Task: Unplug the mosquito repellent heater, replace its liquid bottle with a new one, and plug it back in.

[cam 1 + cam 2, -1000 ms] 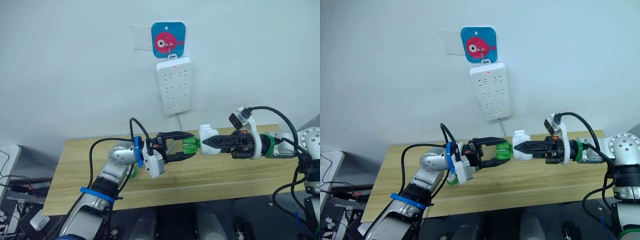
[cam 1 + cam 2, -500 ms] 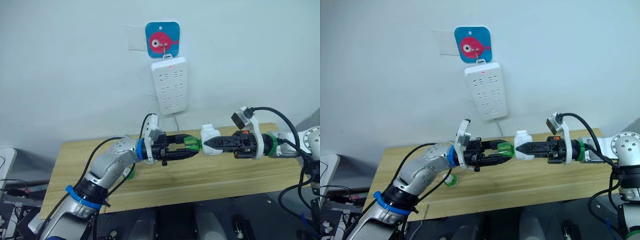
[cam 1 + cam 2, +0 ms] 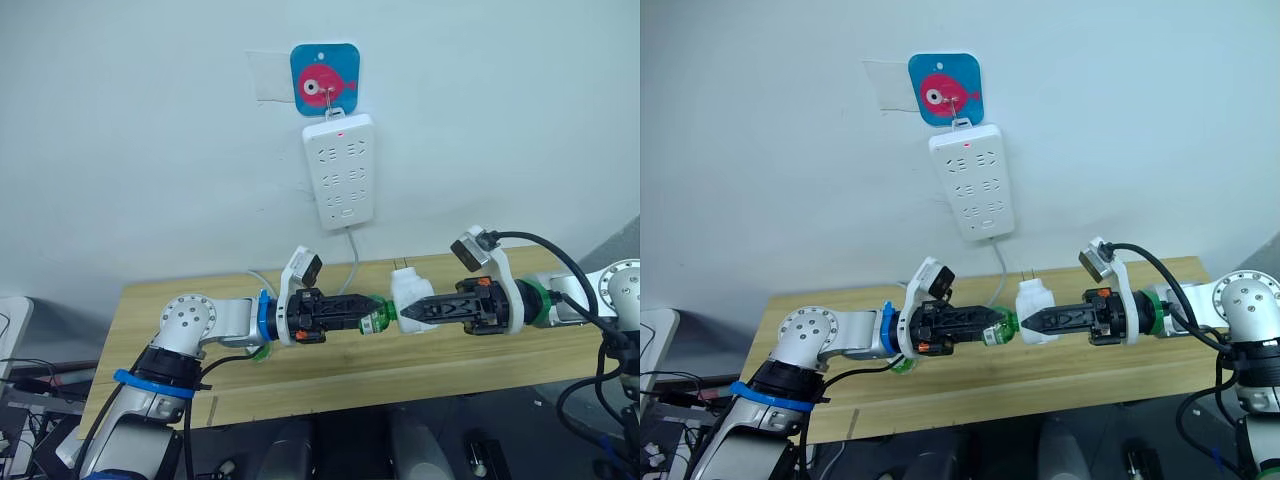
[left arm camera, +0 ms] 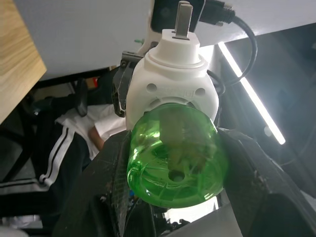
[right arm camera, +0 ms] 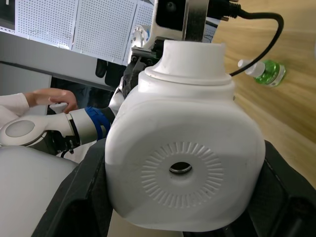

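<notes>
Both arms reach level over the wooden table (image 3: 150, 300) and meet at its middle, at 6 o'clock from the wall-hung power strip (image 3: 341, 170). The left gripper (image 3: 365, 312), forearm horizontal and pointing toward 3 o'clock, has its jaws pinching the green bottle (image 3: 375, 313). The right gripper (image 3: 412, 312), pointing toward 9 o'clock, has its jaws clamped on the mosquito repellent heater (image 3: 408, 294). Bottle and heater touch, held above the table. A second green bottle (image 5: 264, 71) stands on the wood
</notes>
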{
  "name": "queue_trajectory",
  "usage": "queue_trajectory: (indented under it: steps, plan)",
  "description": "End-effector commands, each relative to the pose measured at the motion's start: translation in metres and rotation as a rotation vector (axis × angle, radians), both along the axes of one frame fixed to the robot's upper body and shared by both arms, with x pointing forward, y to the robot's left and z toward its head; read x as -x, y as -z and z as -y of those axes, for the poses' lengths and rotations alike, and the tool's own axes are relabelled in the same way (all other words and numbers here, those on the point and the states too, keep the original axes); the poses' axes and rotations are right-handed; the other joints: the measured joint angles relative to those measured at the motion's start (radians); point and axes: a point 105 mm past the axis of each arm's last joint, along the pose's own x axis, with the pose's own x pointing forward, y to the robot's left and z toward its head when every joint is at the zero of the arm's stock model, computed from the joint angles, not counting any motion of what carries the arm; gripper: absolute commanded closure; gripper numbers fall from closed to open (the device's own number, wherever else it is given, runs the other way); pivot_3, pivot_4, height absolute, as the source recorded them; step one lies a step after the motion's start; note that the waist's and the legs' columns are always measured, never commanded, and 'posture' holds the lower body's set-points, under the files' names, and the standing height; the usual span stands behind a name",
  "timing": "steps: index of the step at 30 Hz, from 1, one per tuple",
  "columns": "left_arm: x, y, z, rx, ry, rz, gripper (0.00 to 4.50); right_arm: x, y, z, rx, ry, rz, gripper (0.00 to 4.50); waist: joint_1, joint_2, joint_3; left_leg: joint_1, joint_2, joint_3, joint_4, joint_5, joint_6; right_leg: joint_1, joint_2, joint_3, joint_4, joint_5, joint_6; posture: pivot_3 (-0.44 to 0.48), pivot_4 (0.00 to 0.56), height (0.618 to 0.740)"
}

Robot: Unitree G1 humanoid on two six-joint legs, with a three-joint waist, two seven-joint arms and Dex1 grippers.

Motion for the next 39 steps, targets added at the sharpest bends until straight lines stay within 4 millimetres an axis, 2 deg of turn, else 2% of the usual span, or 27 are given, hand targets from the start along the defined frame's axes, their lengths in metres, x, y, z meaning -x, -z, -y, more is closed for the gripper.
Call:
queue_trajectory:
  steps: [1,9,12,14,16,18,19,21,25,28,32,39]
  plan:
    - [-0.012,-0.011,-0.023,0.019,-0.115,0.033,2.26,-0.001,-0.014,0.015,-0.024,0.036,0.021,1.48,0.0,0.0,0.0,0.0,0.0,0.0,0.0,0.0,0.0,0.0,0.0,0.0,0.0,0.0,0.0,-0.147,0.211,0.74]
    - [-0.003,-0.012,-0.034,0.008,-0.131,0.032,2.26,-0.012,-0.018,0.033,-0.022,0.12,0.003,1.48,0.004,0.0,0.0,0.0,0.0,0.001,-0.001,0.0,0.0,0.0,-0.001,0.0,-0.001,0.0,-0.001,-0.13,0.219,0.74]
    - [-0.004,-0.012,-0.037,0.002,-0.153,0.038,2.26,-0.015,-0.013,0.041,0.012,0.149,-0.004,1.48,0.006,0.0,0.0,0.0,0.0,0.001,-0.001,0.0,0.0,0.0,-0.001,0.001,0.0,0.0,-0.001,-0.126,0.223,0.74]
    - [-0.005,-0.011,-0.039,-0.01,-0.17,0.051,2.26,-0.021,-0.004,0.049,0.069,0.201,-0.007,1.48,0.009,0.0,0.0,0.0,0.0,0.001,-0.001,0.0,0.0,0.0,-0.001,0.001,0.0,0.0,-0.001,-0.12,0.226,0.74]
    - [-0.004,-0.011,-0.04,-0.026,-0.181,0.084,2.26,-0.033,0.013,0.062,0.199,0.29,0.016,1.48,0.012,0.0,0.0,0.0,0.0,0.002,-0.001,0.0,0.0,0.0,-0.001,0.001,0.0,0.0,-0.001,-0.114,0.231,0.74]
    - [-0.004,-0.012,-0.04,-0.031,-0.187,0.106,2.26,-0.047,0.035,0.079,0.377,0.388,0.048,1.48,0.015,0.0,0.0,0.0,0.0,0.002,-0.001,0.0,0.0,0.0,-0.001,0.001,0.0,0.0,-0.001,-0.107,0.237,0.74]
    - [-0.002,-0.012,-0.04,-0.025,-0.189,0.106,2.26,-0.056,0.051,0.096,0.514,0.454,0.072,1.48,0.016,0.0,0.0,0.0,0.0,0.003,-0.001,0.0,0.0,-0.001,-0.001,0.001,0.0,0.0,-0.001,-0.107,0.237,0.74]
    - [-0.001,-0.012,-0.039,-0.018,-0.19,0.106,2.26,-0.064,0.066,0.117,0.667,0.514,0.106,1.48,0.021,0.0,0.001,0.001,0.0,0.003,-0.001,0.0,0.0,-0.001,-0.001,0.001,0.0,0.0,-0.001,-0.105,0.241,0.74]
    - [0.004,-0.011,-0.034,-0.006,-0.184,0.103,2.26,-0.071,0.084,0.145,0.869,0.539,0.143,1.48,0.026,0.0,0.005,0.001,0.0,0.004,-0.001,0.0,0.0,-0.001,-0.001,0.003,0.0,0.0,-0.001,-0.092,0.251,0.74]
    - [0.009,-0.01,-0.031,-0.004,-0.174,0.106,2.26,-0.078,0.106,0.175,1.111,0.518,0.209,1.48,0.027,-0.003,0.01,0.001,0.0,0.004,-0.001,0.0,0.0,-0.001,-0.002,0.003,0.0,0.0,-0.001,-0.081,0.258,0.74]
    - [0.013,-0.01,-0.031,0.001,-0.173,0.108,2.26,-0.084,0.116,0.187,1.165,0.524,0.18,1.48,0.029,-0.005,0.018,0.002,0.0,0.005,-0.001,0.0,0.0,-0.001,-0.002,0.003,0.0,0.0,-0.001,-0.055,0.276,0.74]
    - [0.022,-0.008,-0.033,-0.006,-0.181,0.107,2.26,-0.091,0.123,0.194,1.178,0.506,0.139,1.48,0.032,-0.006,0.036,0.002,0.0,0.006,-0.001,0.0,0.0,-0.001,-0.007,0.003,0.001,0.0,-0.002,-0.021,0.292,0.74]
